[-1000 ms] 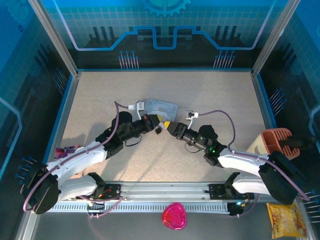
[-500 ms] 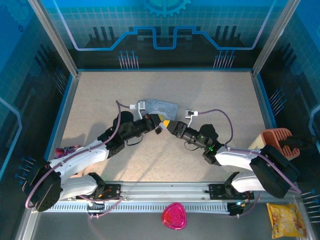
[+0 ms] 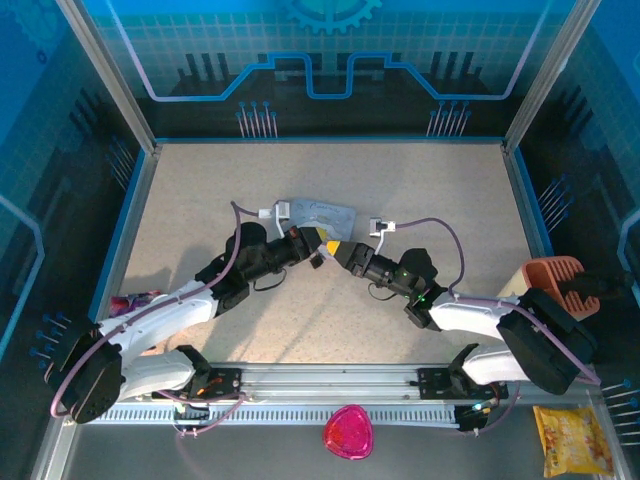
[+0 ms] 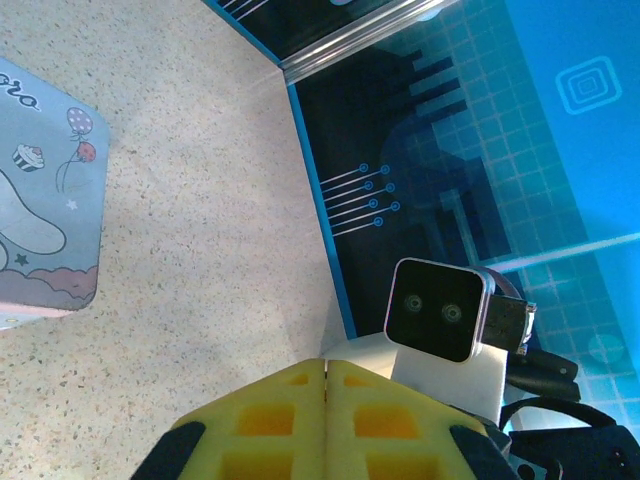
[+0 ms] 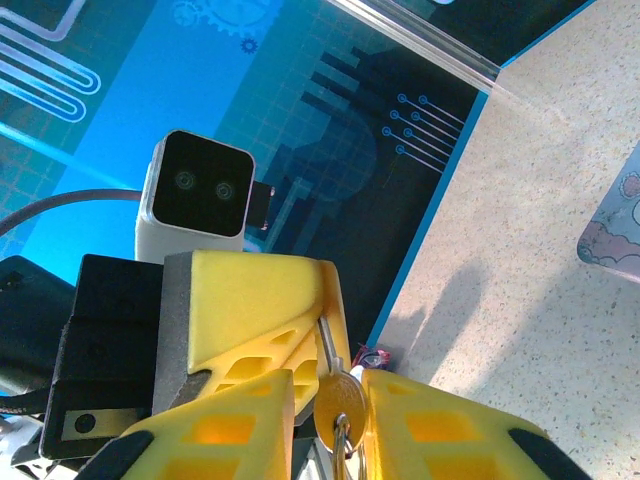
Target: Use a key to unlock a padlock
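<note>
Left gripper (image 4: pixel 326 378) was found with its yellow fingers pressed flat together. The right wrist view showed the thin silvery shackle of the padlock (image 5: pixel 340 402) running up into their tip, with the brassy body hanging below it, clear of the speckled table (image 5: pixel 560 250). Right gripper (image 5: pixel 330 388) stood with its jaws narrowly apart, close on either side of that body, though whether they pressed on it could not be told; seen from above, both grippers met tip to tip just beside the pastel tin (image 3: pixel 318 213).
</note>
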Robot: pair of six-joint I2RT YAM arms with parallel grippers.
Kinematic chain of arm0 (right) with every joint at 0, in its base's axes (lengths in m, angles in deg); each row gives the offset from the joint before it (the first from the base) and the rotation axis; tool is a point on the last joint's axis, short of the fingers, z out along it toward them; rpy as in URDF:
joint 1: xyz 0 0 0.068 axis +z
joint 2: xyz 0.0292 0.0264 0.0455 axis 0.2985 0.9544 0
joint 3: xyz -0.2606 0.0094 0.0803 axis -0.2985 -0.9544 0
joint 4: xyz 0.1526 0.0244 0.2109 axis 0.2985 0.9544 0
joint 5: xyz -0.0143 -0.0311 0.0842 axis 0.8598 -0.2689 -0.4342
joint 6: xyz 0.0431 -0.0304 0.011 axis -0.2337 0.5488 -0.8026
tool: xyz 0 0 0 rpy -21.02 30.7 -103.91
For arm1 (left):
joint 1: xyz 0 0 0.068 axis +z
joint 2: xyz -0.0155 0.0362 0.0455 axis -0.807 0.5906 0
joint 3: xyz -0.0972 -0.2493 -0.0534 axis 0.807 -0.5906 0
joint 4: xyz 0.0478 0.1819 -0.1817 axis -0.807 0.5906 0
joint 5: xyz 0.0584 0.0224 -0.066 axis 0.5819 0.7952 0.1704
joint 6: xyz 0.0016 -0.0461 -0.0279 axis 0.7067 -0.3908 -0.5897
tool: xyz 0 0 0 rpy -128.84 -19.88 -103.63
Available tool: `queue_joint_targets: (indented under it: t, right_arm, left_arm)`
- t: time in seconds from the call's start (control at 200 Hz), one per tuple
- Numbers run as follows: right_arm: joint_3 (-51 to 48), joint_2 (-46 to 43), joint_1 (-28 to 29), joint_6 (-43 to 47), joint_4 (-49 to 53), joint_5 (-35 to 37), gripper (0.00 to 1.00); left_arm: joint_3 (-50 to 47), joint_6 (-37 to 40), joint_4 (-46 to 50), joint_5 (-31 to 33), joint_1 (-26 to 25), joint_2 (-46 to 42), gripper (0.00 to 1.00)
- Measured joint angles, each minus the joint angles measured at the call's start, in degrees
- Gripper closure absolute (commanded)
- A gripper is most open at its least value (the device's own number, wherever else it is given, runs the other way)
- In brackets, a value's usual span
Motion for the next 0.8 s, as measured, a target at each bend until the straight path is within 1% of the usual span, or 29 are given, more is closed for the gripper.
queue_joint_targets:
  t: [0.2, 0.345, 0.605, 0.65, 0.705, 0.8]
  right_arm:
    - [0.00, 0.63, -0.15, -1.53, -1.27, -0.46, 0.81]
    - [0.02, 1.38, -0.37, -2.64, -2.38, -1.36, 0.86]
    - [0.07, 1.55, -0.74, -3.50, -2.78, -1.53, 1.00]
    - [0.13, 1.49, -0.74, -3.41, -2.45, -1.49, 1.00]
    - [0.31, 1.25, -0.74, -3.13, -1.60, -1.49, 1.00]
    - [1.25, -0.26, -0.81, -1.90, 2.86, -1.49, 1.00]
  left_arm:
    - [0.00, 0.00, -1.01, 0.48, 0.00, -0.13, 1.00]
    - [0.00, 0.07, -1.22, 0.59, 0.00, -0.13, 1.00]
    - [0.00, 0.11, -1.99, 0.68, 0.00, -0.13, 1.00]
    - [-0.02, 0.11, -2.03, 0.72, 0.00, -0.13, 1.00]
    - [-0.04, 0.13, -1.97, 0.98, 0.00, -0.13, 0.91]
    - [-0.11, 0.70, -1.55, 1.55, 0.00, -0.20, 0.72]
